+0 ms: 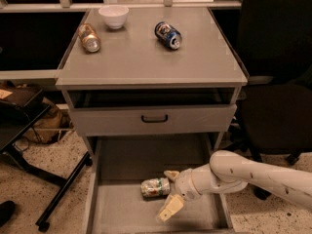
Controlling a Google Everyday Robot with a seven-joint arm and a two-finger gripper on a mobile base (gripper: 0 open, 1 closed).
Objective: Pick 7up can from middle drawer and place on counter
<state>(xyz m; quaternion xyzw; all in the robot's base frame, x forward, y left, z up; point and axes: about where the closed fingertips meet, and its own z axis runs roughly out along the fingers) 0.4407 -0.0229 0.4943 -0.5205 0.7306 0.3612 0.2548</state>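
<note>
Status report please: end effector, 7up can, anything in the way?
End effector open, low in the grey metal middle drawer. Pale green-print 7up can on its side at the open fingers, not gripped. No obstacle seen near it.
</note>
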